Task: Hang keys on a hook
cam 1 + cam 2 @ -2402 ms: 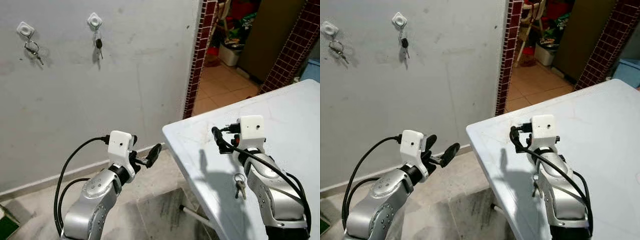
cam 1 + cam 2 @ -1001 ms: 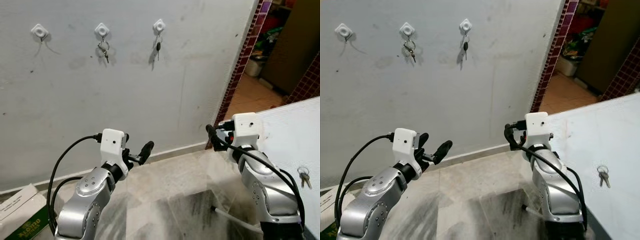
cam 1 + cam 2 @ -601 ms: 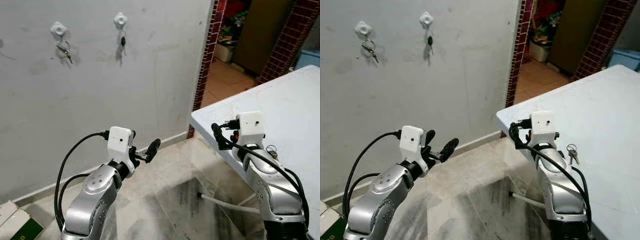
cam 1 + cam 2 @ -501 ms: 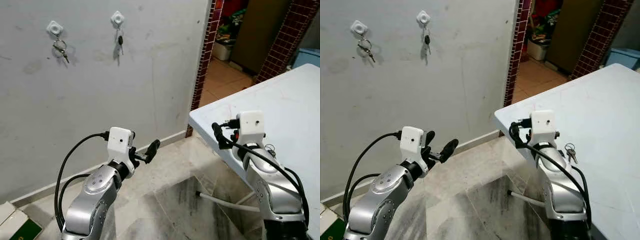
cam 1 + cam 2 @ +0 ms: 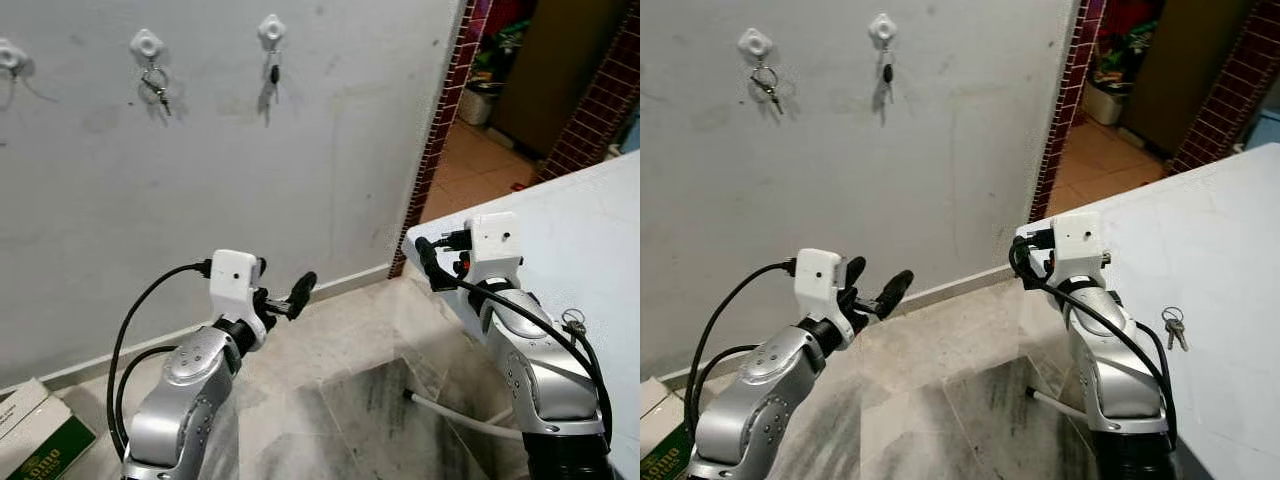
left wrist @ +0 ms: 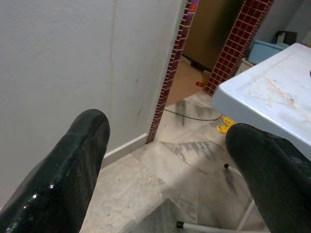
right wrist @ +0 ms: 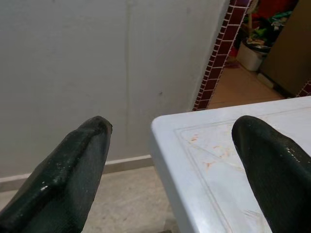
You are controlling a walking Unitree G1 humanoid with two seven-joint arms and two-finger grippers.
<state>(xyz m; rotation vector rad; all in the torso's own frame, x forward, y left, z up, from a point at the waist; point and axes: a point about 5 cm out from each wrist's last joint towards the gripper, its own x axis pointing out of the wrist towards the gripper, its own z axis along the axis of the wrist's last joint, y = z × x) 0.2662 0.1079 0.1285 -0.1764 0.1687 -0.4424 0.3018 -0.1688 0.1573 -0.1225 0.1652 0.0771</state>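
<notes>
Grey plaster wall [image 5: 300,150] carries white hooks: one hook [image 5: 147,43] holds a ring of keys, the next [image 5: 270,30] a dark key, and a third [image 5: 8,55] at the frame edge looks bare. Beside the wall's red-tiled doorway edge [image 5: 440,130] stands a white table [image 5: 1220,250]. On it lie the keys [image 5: 1174,328], small silver ones on a ring, just beside the right arm. Both the left gripper [image 6: 165,160] and right gripper [image 7: 170,155] hover spread apart, holding nothing.
</notes>
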